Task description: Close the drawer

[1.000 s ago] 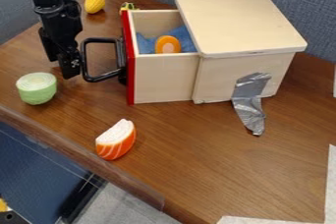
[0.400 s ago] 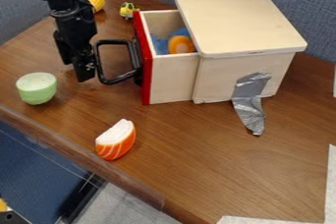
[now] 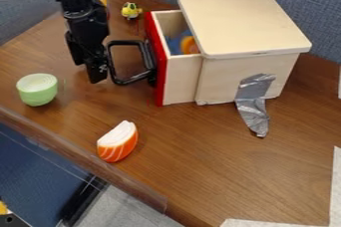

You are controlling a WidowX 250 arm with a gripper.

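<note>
Pushing the drawer home, with part of the way left to go.
The drawer [image 3: 181, 79] sits partly out of the wooden box [image 3: 243, 24] on the tabletop [image 3: 200, 146], its red front [image 3: 158, 61] facing the hand [image 3: 98, 77]. The hand hangs at the outer side of the black handle [image 3: 133, 78], seemingly touching it, though the dark parts blend there; how far open it is, or whether it grips anything, cannot be told. Inside lie a blue cloth [image 3: 174, 45] and an orange piece [image 3: 189, 46], both apparently low enough to pass under the lid. The next move calls for a level, straight push toward the box until the front meets it; an off-centre push could skew the drawer.
</note>
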